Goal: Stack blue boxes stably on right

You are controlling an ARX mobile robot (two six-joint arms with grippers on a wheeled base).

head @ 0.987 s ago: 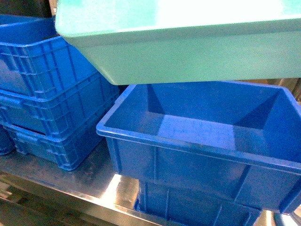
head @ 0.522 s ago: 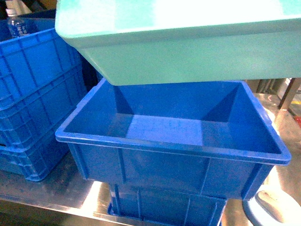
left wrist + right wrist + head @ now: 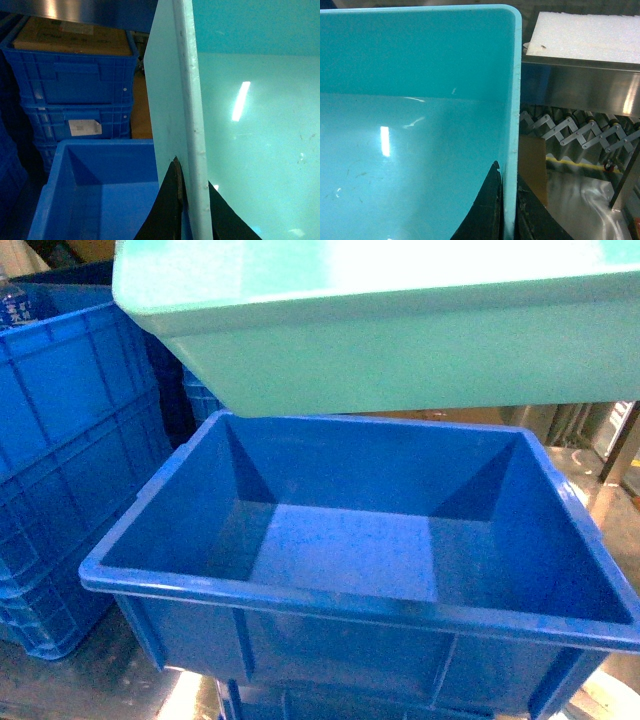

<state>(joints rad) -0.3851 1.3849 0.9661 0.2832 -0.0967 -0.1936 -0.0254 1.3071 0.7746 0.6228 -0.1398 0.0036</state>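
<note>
The light turquoise box (image 3: 400,330) hangs in the air across the top of the head view, directly over the open royal-blue box (image 3: 350,540). That royal-blue box rests on another blue crate below it. My left gripper (image 3: 192,187) is shut on the turquoise box's left rim (image 3: 192,100), one finger outside the wall, one inside. My right gripper (image 3: 506,192) is shut on the same box's right rim (image 3: 514,100). Neither gripper shows in the head view. The royal-blue box (image 3: 90,195) also lies below and left in the left wrist view.
Ribbed blue crates (image 3: 60,460) are stacked at the left, close to the royal-blue box. More stacked crates (image 3: 75,85) holding cardboard stand behind. A steel table (image 3: 580,200), a white foam slab (image 3: 585,35) and a scissor conveyor (image 3: 580,132) lie to the right.
The royal-blue box has grown larger and shifted left and down in the head view, as the view closed in. The turquoise box stays held at the top of the frame.
</note>
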